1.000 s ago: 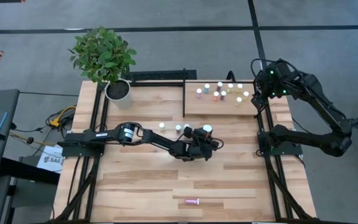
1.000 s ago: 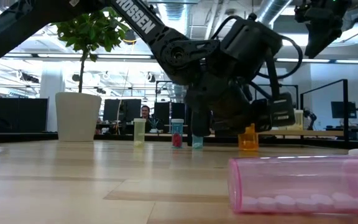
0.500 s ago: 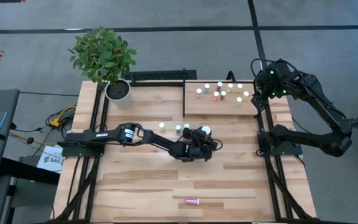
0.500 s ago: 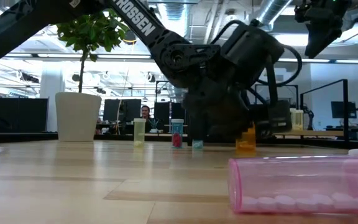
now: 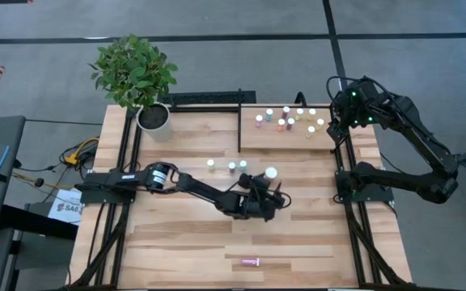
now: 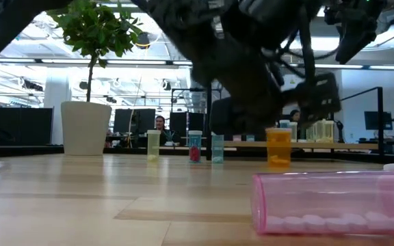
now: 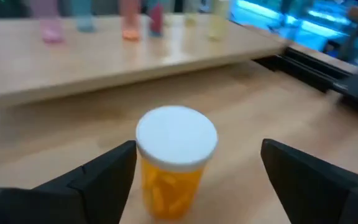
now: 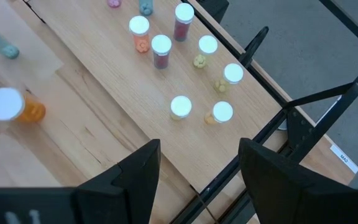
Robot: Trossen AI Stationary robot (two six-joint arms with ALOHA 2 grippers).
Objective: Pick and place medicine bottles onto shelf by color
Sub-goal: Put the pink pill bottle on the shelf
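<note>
An orange medicine bottle with a white cap stands upright on the table's middle, right of centre, also in the low view. My left gripper is open just near-left of it. In the left wrist view its fingers flank the bottle without touching it. Three small bottles stand to the left. A pink bottle lies on its side near the front edge. The shelf at the far right carries several small bottles. My right gripper hangs open high over the shelf's right end.
A potted plant stands at the table's far left corner. The shelf's black frame edges its right side. Bare planks lie between the orange bottle and the pink one, and across the table's near left.
My left gripper has opened, let go of the orange bottle, and drawn back toward the table's near edge, rising a little. The orange bottle stays standing upright on the table.
</note>
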